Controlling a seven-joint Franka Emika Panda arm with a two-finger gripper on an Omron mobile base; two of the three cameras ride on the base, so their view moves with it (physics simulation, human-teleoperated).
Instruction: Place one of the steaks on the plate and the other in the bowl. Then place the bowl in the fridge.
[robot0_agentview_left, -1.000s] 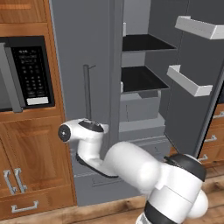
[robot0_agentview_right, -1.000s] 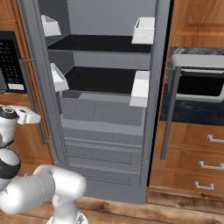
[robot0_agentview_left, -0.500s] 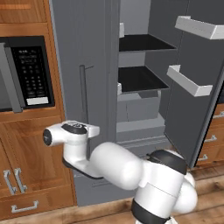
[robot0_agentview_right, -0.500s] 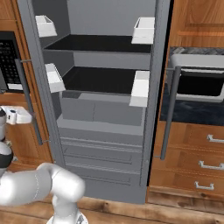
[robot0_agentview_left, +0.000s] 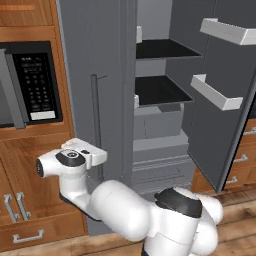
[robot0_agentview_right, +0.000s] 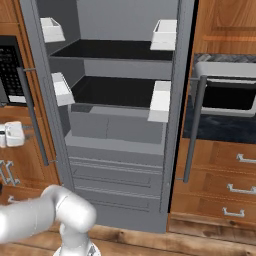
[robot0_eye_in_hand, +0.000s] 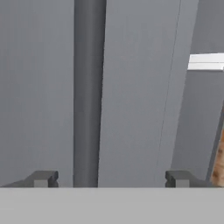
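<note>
Left base view: a black-fronted microwave (robot0_agentview_left: 30, 82) is seen at the far left, set among wooden cabinets (robot0_agentview_left: 30, 200), and beside it stands the fridge (robot0_agentview_left: 95, 60), tall and of grey steel, with its left door showing its broad outer face and a long vertical bar handle (robot0_agentview_left: 94, 122) mounted on that door. Further right, the interior is shown open: two black shelves (robot0_agentview_left: 160, 90), grey lower drawers (robot0_agentview_left: 160, 150), and white door bins (robot0_agentview_left: 216, 95) on the right door swung outward. Low in front of the left door the white arm's hand is placed, just beside the bar handle. In the right base view the same fridge (robot0_agentview_right: 120, 130) is faced squarely, both doors open, white bins at either side, and a built-in oven (robot0_agentview_right: 225, 100) lies to its right. In the hand view the gripper (robot0_eye_in_hand: 111, 179) is held wide apart, its two dark fingertips (robot0_eye_in_hand: 41, 178) empty, with the grey door surface and a darker vertical bar in front of them.
</note>
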